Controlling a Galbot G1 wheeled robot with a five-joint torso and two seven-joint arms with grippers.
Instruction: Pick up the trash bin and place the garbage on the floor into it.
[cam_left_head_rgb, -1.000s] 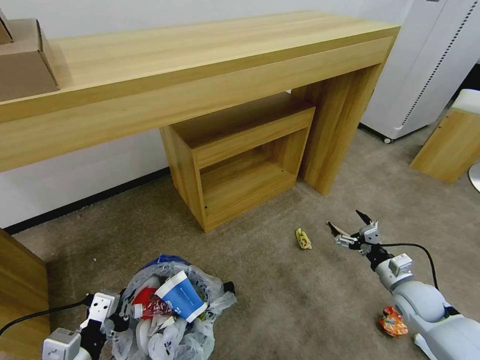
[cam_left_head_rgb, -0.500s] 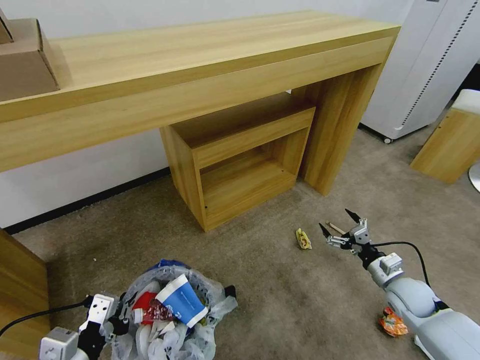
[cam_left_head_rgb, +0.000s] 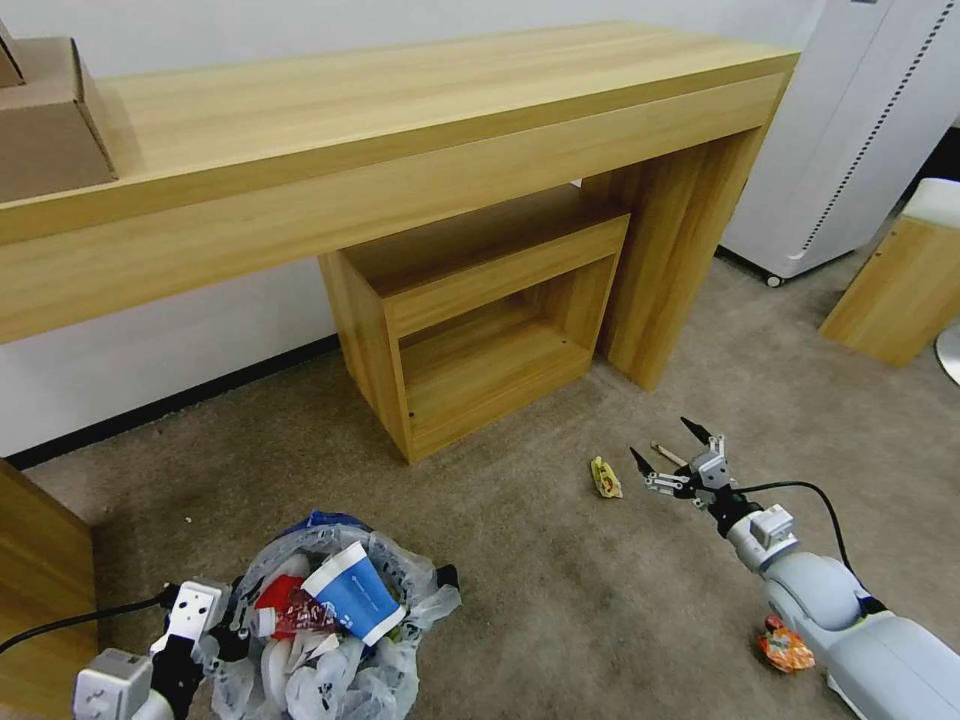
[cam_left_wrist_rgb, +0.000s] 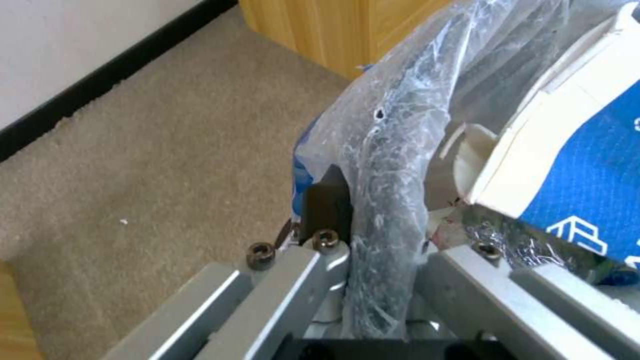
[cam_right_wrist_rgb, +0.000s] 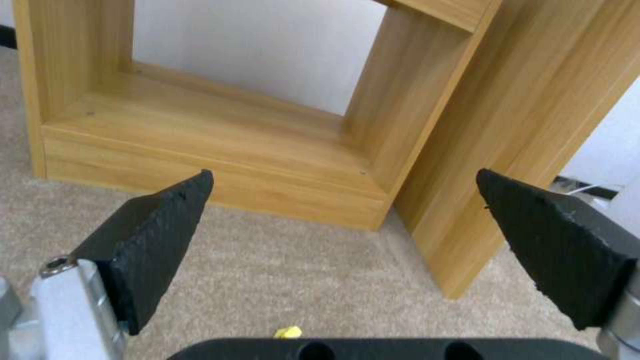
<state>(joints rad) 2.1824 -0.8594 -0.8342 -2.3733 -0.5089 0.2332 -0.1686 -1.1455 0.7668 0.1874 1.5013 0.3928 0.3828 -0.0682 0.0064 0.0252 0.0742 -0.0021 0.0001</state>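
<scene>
Where the head view looks down on the floor (cam_left_head_rgb: 560, 590), the right gripper (cam_left_head_rgb: 668, 447) is seen low over the carpet with its fingers spread wide and nothing between them. A yellow scrap (cam_left_head_rgb: 605, 477) lies just beside the nearer fingertip, toward the robot's left, its long axis running roughly away from the robot. A thin wooden stick (cam_left_head_rgb: 668, 455) lies beneath the spread fingers, slanting across the gap; whether it is touched cannot be told. An orange wrapper (cam_left_head_rgb: 785, 645) lies near the right forearm, well behind the fingertips. The trash bin (cam_left_head_rgb: 330, 625), already heaped with litter including a blue-white carton (cam_left_head_rgb: 355, 592), is held at the lower left by the left gripper (cam_left_head_rgb: 215, 640). The right arm is judged the nearer to scrap and stick.

From the left wrist view, the left gripper's fingers (cam_left_wrist_rgb: 327, 210) are shown pinching the bag-wrapped dark rim of the trash bin, with the carton just inside.

From the right wrist view, the two black fingers (cam_right_wrist_rgb: 157, 235) are shown wide apart, pointed at the wooden shelf unit (cam_right_wrist_rgb: 220, 150); the yellow scrap is glimpsed at the frame's edge, between the fingers but nearer the wrist than their tips.
</scene>
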